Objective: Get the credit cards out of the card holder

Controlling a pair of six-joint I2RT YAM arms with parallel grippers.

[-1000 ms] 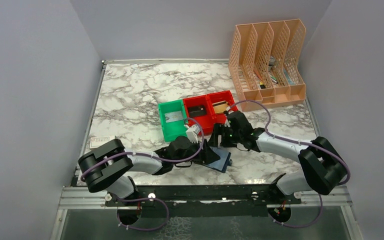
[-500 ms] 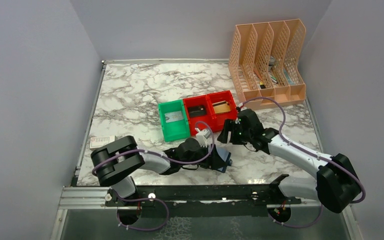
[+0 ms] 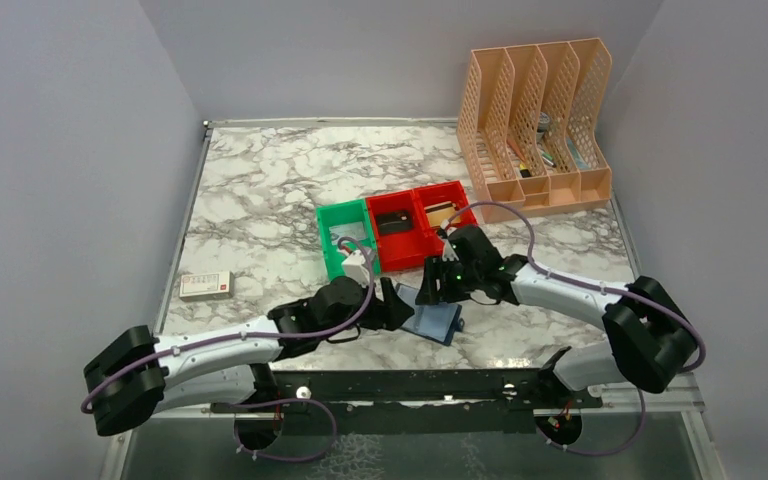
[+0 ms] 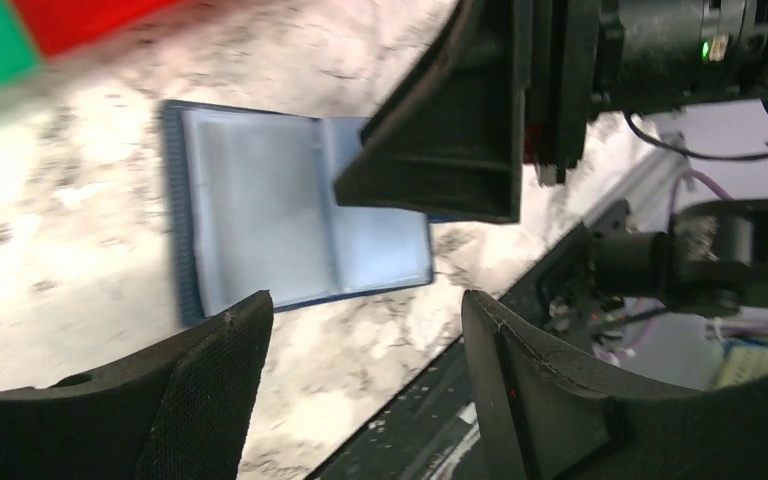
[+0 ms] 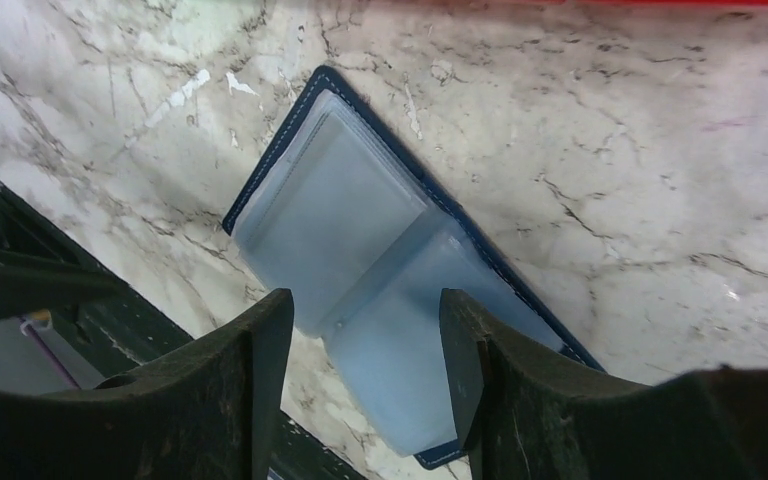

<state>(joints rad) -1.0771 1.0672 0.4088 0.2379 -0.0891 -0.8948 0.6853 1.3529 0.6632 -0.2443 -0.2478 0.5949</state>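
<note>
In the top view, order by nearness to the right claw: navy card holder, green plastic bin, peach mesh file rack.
1. Open navy-blue card holder, just beside the right claw, near side.
2. Green plastic bin, to the left.
3. Peach mesh file rack, back right.

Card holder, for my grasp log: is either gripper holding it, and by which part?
Nothing is held. The card holder lies open on the table; left gripper and right gripper stand open near it.

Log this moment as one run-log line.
card holder: lying open on table | left claw: open, empty, near holder | right claw: open, empty, over holder | cards: none discernible
</note>
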